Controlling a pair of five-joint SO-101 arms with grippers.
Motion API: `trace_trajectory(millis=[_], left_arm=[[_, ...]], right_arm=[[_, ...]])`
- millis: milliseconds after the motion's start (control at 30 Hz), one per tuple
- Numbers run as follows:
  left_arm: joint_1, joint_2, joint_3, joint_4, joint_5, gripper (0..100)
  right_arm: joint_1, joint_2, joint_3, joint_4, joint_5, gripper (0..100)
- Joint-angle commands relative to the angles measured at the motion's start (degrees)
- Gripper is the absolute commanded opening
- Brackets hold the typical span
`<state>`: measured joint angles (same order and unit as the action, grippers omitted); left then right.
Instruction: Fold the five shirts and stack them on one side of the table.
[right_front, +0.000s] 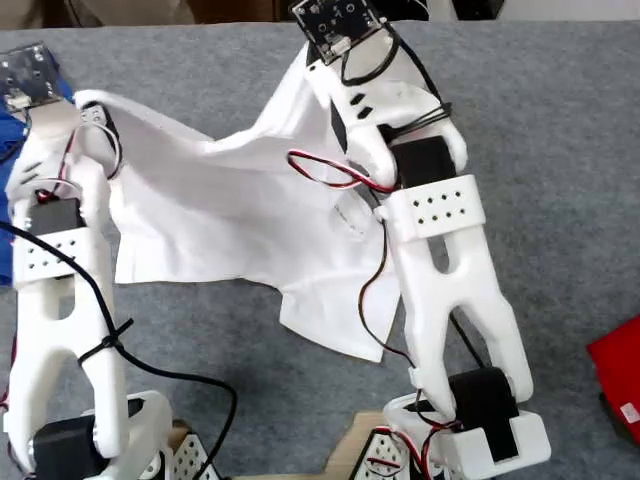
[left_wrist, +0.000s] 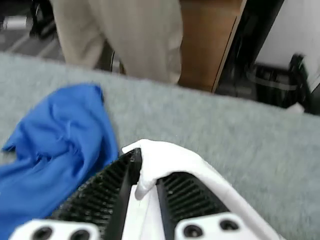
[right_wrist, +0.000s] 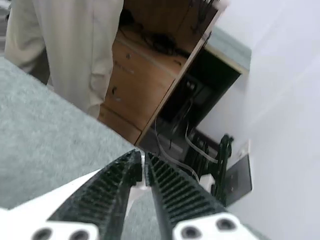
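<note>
A white shirt (right_front: 230, 220) lies spread between the two arms on the grey table, held up at two far corners. My left gripper (left_wrist: 142, 165) is shut on one white corner (left_wrist: 160, 157) at the far left. My right gripper (right_wrist: 141, 165) is shut on a thin white edge of the shirt (right_wrist: 137, 187), lifted off the table near the far middle. In the high view the left arm (right_front: 60, 270) sits on the left and the right arm (right_front: 430, 230) on the right, partly covering the shirt. A crumpled blue shirt (left_wrist: 55, 150) lies beside the left gripper.
A red cloth (right_front: 618, 375) pokes in at the table's right edge. Blue fabric (right_front: 8, 130) shows at the left edge. Bare grey table (right_front: 560, 150) spreads to the right. Beyond the table stand a wooden cabinet (right_wrist: 145, 85) and a person's light trousers (left_wrist: 130, 35).
</note>
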<state>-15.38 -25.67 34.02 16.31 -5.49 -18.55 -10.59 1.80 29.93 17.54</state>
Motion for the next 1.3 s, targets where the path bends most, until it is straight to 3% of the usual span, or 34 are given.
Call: trace_trajectory(millis=[0,233,700,1000,1267], left_arm=[[2.0,-0.1,4.0,-11.3,0.1,2],[3.3,3.0,12.4,-24.9,0.2,2],[3.3,28.8,-5.5,-25.2,0.4,2],[3.2,41.6,-17.9,-25.1,0.4,2],[3.2,52.9,-30.2,-25.1,0.3,2]], right_arm=[[-0.4,0.7,1.8,-7.0,0.3,0.5],[-0.3,6.7,2.1,-8.7,0.3,0.5],[0.8,13.6,-1.1,-8.3,0.1,0.5],[3.2,30.1,-17.5,-8.2,0.3,0.5],[8.2,48.4,-45.2,-5.5,3.3,0.4]])
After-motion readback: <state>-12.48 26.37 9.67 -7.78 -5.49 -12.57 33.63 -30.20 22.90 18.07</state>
